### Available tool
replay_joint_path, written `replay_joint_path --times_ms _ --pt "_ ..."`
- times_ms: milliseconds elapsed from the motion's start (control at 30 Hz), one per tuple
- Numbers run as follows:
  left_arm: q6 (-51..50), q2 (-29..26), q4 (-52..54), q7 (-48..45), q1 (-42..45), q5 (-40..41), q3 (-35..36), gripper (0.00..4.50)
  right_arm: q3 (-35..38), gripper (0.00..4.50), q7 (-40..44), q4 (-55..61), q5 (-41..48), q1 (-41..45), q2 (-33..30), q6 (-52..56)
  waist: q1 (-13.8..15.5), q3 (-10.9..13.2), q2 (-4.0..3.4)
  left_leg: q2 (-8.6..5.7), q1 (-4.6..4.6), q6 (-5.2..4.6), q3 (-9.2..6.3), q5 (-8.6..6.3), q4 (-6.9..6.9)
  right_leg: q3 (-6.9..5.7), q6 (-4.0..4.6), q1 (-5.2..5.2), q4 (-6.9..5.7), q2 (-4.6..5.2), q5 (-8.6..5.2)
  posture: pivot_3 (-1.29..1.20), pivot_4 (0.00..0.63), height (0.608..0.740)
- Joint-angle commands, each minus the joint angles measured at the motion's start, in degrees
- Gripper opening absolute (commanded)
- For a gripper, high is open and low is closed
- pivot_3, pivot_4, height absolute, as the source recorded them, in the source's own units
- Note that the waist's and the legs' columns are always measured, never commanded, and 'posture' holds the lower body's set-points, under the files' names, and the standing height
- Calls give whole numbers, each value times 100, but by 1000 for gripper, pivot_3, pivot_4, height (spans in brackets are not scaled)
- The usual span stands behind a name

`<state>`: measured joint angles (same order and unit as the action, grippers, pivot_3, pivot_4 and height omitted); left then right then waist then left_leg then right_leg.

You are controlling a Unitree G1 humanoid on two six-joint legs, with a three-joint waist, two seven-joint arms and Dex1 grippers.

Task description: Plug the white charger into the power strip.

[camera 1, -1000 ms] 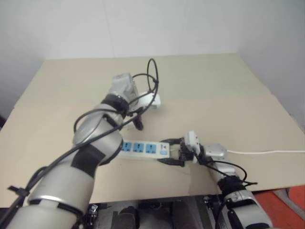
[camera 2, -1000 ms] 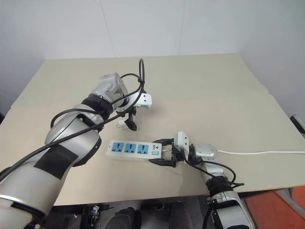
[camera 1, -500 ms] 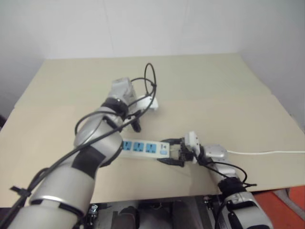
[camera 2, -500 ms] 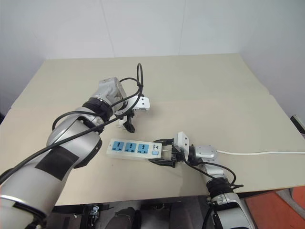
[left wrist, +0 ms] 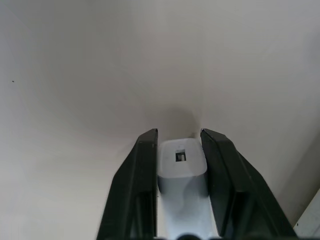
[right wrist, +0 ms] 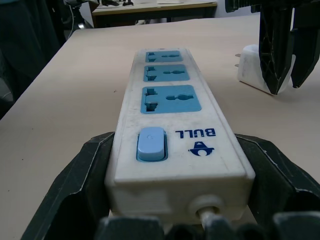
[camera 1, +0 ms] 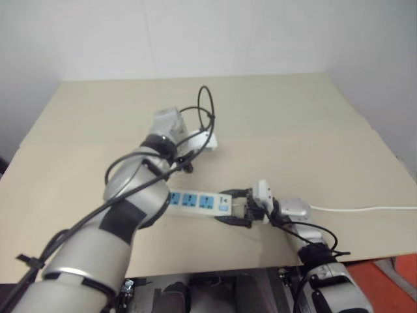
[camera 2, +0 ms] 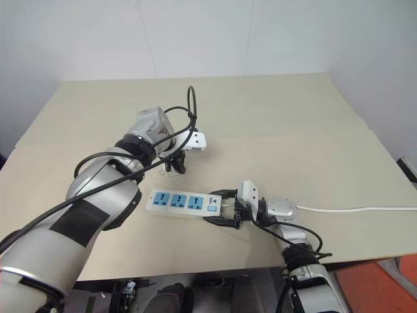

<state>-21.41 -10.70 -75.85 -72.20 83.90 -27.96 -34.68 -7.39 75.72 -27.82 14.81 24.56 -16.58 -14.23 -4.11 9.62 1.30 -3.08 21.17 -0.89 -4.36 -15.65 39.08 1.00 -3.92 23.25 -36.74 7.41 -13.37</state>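
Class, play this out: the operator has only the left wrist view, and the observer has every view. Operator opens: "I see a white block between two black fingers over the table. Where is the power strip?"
Observer: The power strip lies flat on the table, nearer the robot than your left gripper.
Operator: Is anything steadying it?
Observer: Yes. The right gripper clamps its switch end, one finger on each long side.
Operator: Are the sockets free?
Observer: All three blue socket faces are empty, the right wrist view shows.
Operator: And my block?
Observer: It is the white charger; from the right wrist view it sits on the table, fingers closed on it.
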Motion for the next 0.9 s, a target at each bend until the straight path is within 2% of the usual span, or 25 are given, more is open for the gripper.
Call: replay_joint_path --times_ms 33,167,267,400,467,567,600,667,767,900 --pt "89 -43 55 10 68 -142 0 988 -166 3412 -18 -104 -61 -137 61 166 0 0 0 0 0 0 0 0 0 0 0 0 0 0 0 0 150 740" --pt "237 -145 178 -30 212 -110 110 988 -162 3412 -12 -94 -57 -138 48 162 0 0 0 0 0 0 0 0 0 0 0 0 0 0 0 0 150 740" --pt "358 -363 503 -311 466 170 455 988 -156 3412 -1 -63 -54 -158 18 161 0 1 1 0 1 0 0 0 0 0 0 1 1 0 0 0 150 740" --pt "293 -891 1547 -880 517 860 1175 988 -152 3412 45 22 -40 -224 -51 167 6 2 4 1 5 1 -2 0 -1 0 0 5 1 0 0 0 150 740" --pt "-66 -1122 2297 -1003 352 1347 1681 988 -149 3412 68 77 -25 -263 -89 179 15 2 3 2 5 0 -3 -1 -2 -1 -1 6 2 0 -1 0 150 740" --pt "-905 -1388 3884 -1266 -341 2474 2650 988 -169 3412 106 143 -10 -315 -130 229 16 -2 -2 3 4 0 -5 -1 -5 -1 -5 7 1 1 -3 0 150 740" --pt "-1144 -1450 4520 -1237 -816 2830 2963 988 -179 3412 112 154 -9 -326 -134 235 13 -5 -6 5 1 1 -4 -2 -4 0 -5 8 -2 1 -4 0 150 740" --pt "-1520 -1534 5343 -1102 -1433 3207 3231 988 -190 3412 116 185 -4 -348 -145 246 10 -13 -18 5 -4 7 -6 -1 -5 4 -5 11 -7 1 -3 0 150 740" --pt "-1745 -1183 6281 -438 -2650 4132 4173 988 -214 3412 195 232 32 -372 -189 281 24 -15 -17 2 -4 10 -12 -1 -2 6 -4 15 -11 1 -3 0 150 740" --pt "-2008 -958 6947 83 -3597 4873 4589 988 -253 3412 296 257 41 -394 -242 275 84 -20 -6 3 6 39 -15 12 5 7 -3 22 -8 2 -2 0 150 740"
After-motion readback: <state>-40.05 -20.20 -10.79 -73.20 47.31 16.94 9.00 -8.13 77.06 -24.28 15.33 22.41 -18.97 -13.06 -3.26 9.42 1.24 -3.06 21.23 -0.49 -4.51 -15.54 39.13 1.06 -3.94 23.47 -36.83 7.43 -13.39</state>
